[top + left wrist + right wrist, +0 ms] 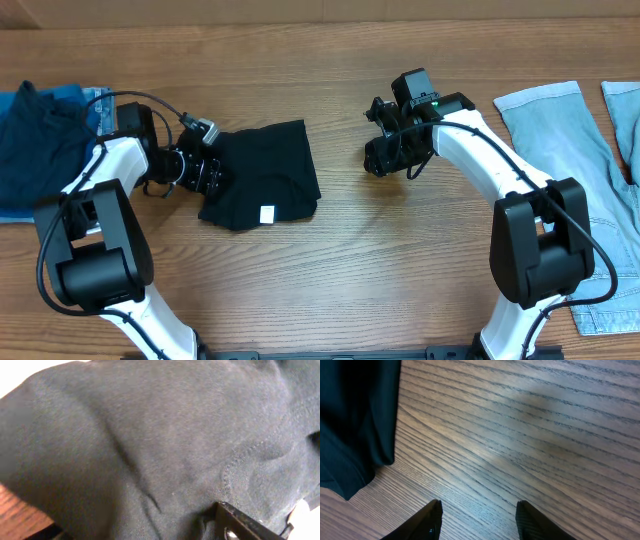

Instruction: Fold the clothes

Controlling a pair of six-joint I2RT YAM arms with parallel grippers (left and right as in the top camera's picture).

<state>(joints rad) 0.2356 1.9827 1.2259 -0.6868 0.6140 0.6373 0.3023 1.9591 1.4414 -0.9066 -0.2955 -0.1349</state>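
Note:
A black garment point(265, 170) lies folded on the wooden table, left of centre, with a small white tag point(267, 213) near its front edge. My left gripper point(208, 172) is at the garment's left edge and opening. In the left wrist view the black garment point(150, 435) fills the frame and both fingertips show at the bottom edge. My right gripper point(378, 160) is open and empty, to the right of the garment. In the right wrist view its fingers point(477, 520) hover over bare wood, with the garment's edge point(350, 420) at the left.
A dark blue garment point(35, 140) lies on light denim at the far left edge. Light blue jeans point(565, 150) are spread at the far right. Bare wooden table point(400, 260) lies between the arms.

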